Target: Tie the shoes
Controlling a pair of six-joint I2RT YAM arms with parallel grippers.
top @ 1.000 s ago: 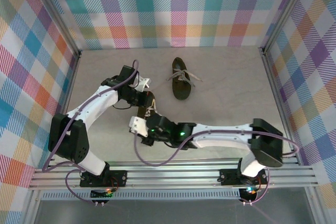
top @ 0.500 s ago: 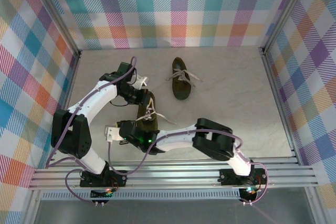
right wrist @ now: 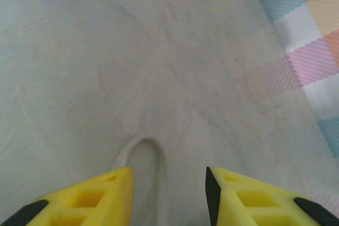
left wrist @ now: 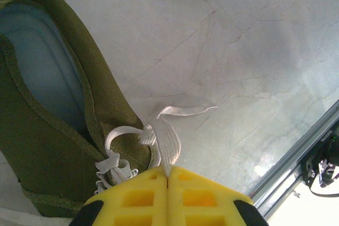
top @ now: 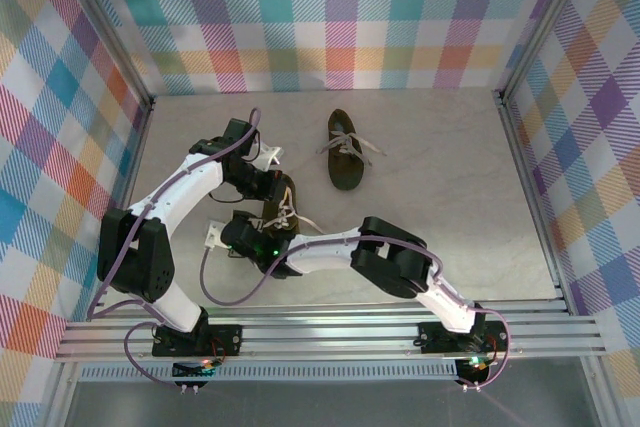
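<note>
One dark olive shoe (top: pixel 276 215) lies between the arms, its cream lace (top: pixel 290 209) loose over the top. My left gripper (top: pixel 273 187) sits at that shoe's far end. In the left wrist view the gripper (left wrist: pixel 168 175) is shut on a strand of the lace (left wrist: pixel 168 144), beside the shoe's open collar (left wrist: pixel 58 109). The second shoe (top: pixel 345 151) lies farther back with its lace spread. My right gripper (top: pixel 220 237) is left of the near shoe. It (right wrist: pixel 168 183) stands open low over the table, and a blurred lace loop (right wrist: pixel 144 144) lies by its left finger (right wrist: pixel 100 197).
Checked walls close in the marble table (top: pixel 440 167) on three sides, and an aluminium rail (top: pixel 330 332) runs along the near edge. The right arm lies folded across the front of the table (top: pixel 380 257). Open room is to the right of the shoes.
The right arm has folded and swung its gripper leftward past the near shoe, and its jaws have opened. The left gripper has stayed shut on the lace.
</note>
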